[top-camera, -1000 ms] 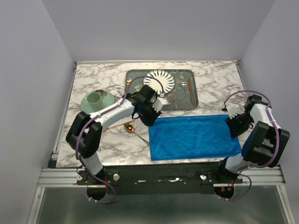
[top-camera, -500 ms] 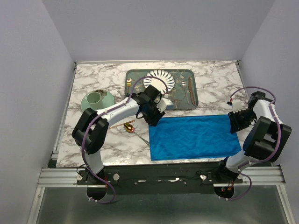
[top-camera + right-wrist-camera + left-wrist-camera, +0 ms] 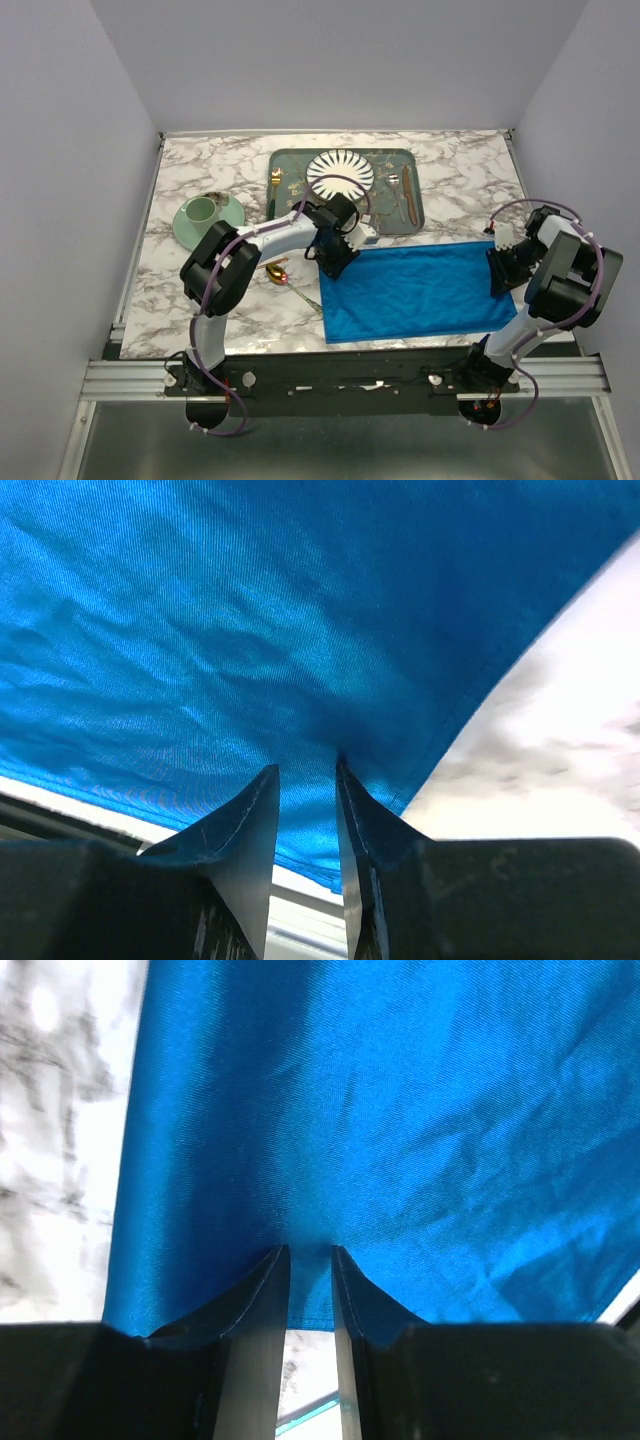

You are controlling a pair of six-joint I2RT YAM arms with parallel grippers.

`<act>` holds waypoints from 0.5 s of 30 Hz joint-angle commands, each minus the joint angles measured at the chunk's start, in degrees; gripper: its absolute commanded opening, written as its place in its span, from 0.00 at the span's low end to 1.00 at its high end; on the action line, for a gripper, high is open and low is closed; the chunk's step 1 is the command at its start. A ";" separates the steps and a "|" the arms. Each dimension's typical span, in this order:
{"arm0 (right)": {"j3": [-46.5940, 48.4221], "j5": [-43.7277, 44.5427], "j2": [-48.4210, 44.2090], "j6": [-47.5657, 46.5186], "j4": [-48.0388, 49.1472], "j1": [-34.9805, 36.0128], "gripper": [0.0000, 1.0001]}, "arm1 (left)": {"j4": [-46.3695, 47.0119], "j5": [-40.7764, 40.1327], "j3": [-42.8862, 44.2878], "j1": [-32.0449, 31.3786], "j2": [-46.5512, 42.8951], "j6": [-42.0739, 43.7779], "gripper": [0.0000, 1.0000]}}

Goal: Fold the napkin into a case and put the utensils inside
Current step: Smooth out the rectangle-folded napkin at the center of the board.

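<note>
Blue napkin (image 3: pixel 415 292): flat on table (image 3: pixel 455 160), near right, long axis left-to-right. Your left fingers (image 3: pixel 262 1295) are parted near its far left corner, right fingers (image 3: pixel 250 825) by its right edge; no fold yet.

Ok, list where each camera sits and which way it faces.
Top external: above and behind, looking down on the table; left arm and right arm show, left tool and right tool at the napkin's ends.
Left wrist: on the left arm, looking along its fingers at the napkin's edge.
Right wrist: same on the right arm, own fingers at the other end.
Shared: all three see the napkin.
</note>
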 commanded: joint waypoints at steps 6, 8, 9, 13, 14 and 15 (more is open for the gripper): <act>4.89 -2.23 -3.41 0.48 -2.22 -0.33 0.40 | -1.47 -0.32 2.90 1.61 -0.38 -0.42 0.35; 3.93 -1.53 -7.79 0.12 -3.02 -1.73 0.42 | -1.57 0.92 2.37 1.17 -3.53 -0.60 0.37; 3.83 -1.35 -8.87 0.04 -3.89 -2.61 0.44 | -1.57 0.75 2.02 0.47 -4.68 -0.42 0.39; 4.71 -0.74 -9.67 -1.63 -6.27 -8.67 0.45 | -1.65 0.22 -1.31 -2.16 -9.70 0.98 0.43; 4.80 -1.00 -9.41 -1.81 -6.54 -10.86 0.45 | -1.57 0.22 -2.10 -2.60 -11.71 1.16 0.43; 4.54 -1.09 -9.06 -1.72 -6.71 -11.67 0.44 | -1.31 0.22 -2.89 -3.22 -12.60 1.33 0.44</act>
